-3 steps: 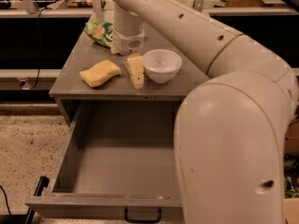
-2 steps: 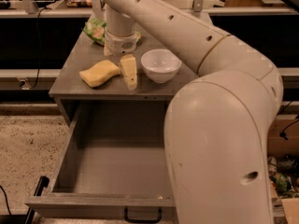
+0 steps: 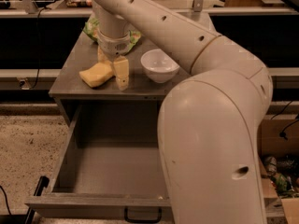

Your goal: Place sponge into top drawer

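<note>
Camera view: our gripper (image 3: 113,69) meets the sponge (image 3: 93,74) for lifting, grip we cannot tell; the drawer (image 3: 112,171) waits open.

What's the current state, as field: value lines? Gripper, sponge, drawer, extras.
gripper: low over the table, open, straddling the sponge's right end
sponge: resting on the table, front left
top drawer: pulled open, sponge not inside
other: white bowl right of the sponge; green snack bag behind the arm
</note>
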